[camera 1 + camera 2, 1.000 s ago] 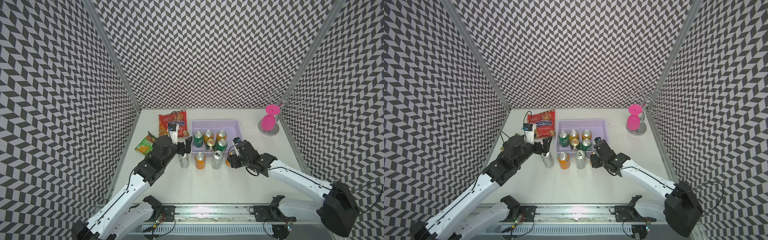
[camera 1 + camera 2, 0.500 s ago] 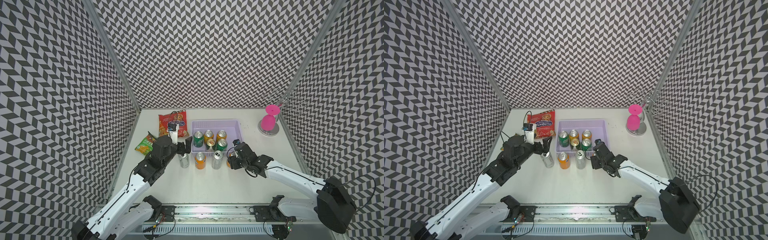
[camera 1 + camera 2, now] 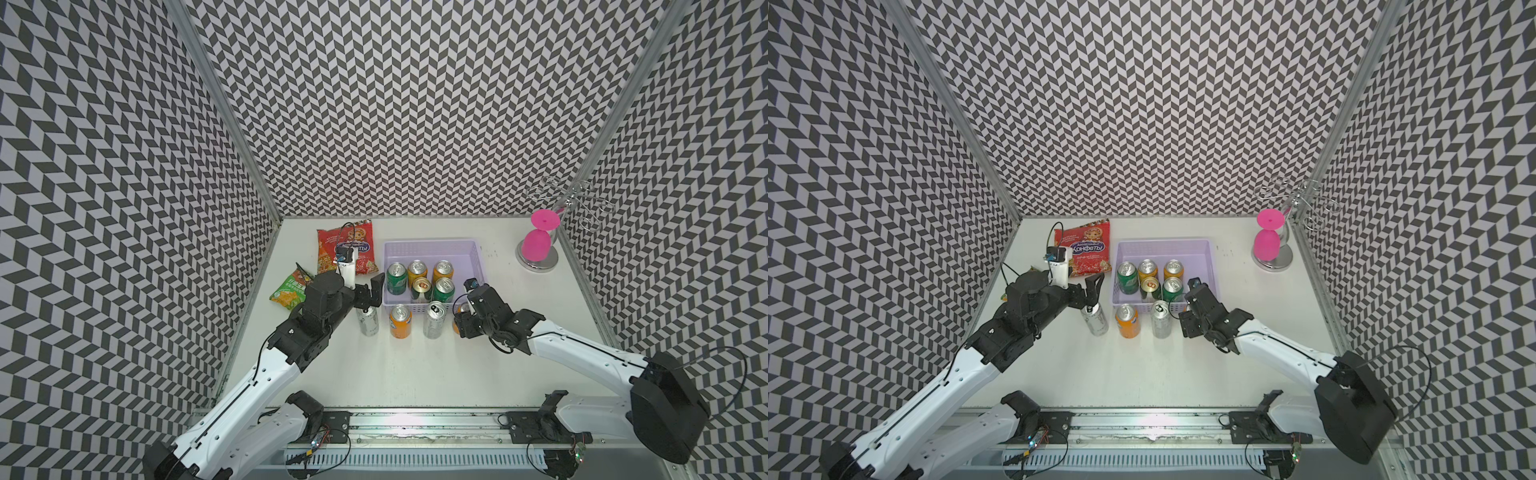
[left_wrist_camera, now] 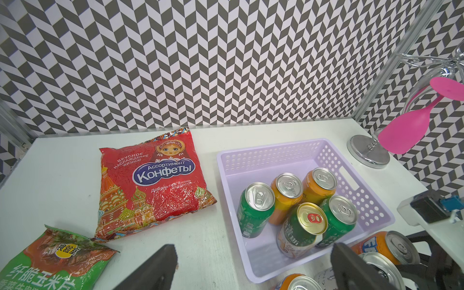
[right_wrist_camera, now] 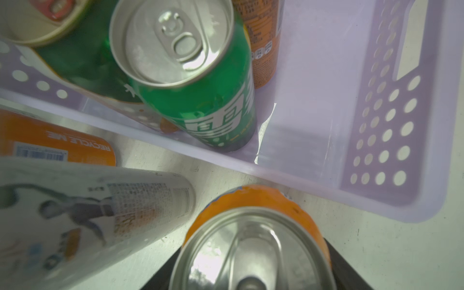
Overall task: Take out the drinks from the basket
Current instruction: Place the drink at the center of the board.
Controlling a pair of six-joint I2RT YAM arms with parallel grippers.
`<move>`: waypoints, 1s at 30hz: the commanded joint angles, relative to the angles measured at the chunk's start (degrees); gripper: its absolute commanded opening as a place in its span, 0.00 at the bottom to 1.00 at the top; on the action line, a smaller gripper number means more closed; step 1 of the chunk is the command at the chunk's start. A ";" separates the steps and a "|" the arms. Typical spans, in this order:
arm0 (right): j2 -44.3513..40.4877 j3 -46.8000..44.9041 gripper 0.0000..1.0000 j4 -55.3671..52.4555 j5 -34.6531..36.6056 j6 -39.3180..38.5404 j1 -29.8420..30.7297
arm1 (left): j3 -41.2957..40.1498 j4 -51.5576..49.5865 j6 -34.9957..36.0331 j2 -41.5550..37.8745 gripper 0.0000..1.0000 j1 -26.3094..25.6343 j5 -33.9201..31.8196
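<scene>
The left pincer [image 3: 1091, 293] is hanging wide open over a silver can [image 3: 1096, 322] standing on the surface [image 3: 415, 374] by the basket's [image 3: 432, 249] near-left corner. The right pincer [image 5: 253, 268] is straddling an orange can [image 5: 251, 208] just near of the basket, and it's impossible to tell whether it is gripping. Five drinks [image 3: 396, 278] are sitting inside the basket.

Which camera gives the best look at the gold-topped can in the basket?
The left wrist view: the gold-topped can shows its lid, red tab and label, standing in the basket. Both top views show the can small, from above. The right wrist view catches a cropped, blurred piece of its lid and much of its green side.
</scene>
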 commanded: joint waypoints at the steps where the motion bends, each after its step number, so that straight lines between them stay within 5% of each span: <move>1: -0.50 2.53 0.80 3.17 0.38 -1.13 0.35 | 0.53 -0.16 0.10 -0.72 0.99 0.41 0.09; 16: -4.19 8.37 1.00 -2.72 1.12 -2.52 0.35 | 0.52 -0.25 0.10 -0.74 0.99 0.38 -0.34; 30: -7.35 15.62 0.99 -4.02 3.10 -8.08 -0.91 | 0.61 -0.33 0.19 -0.60 0.99 0.42 -0.59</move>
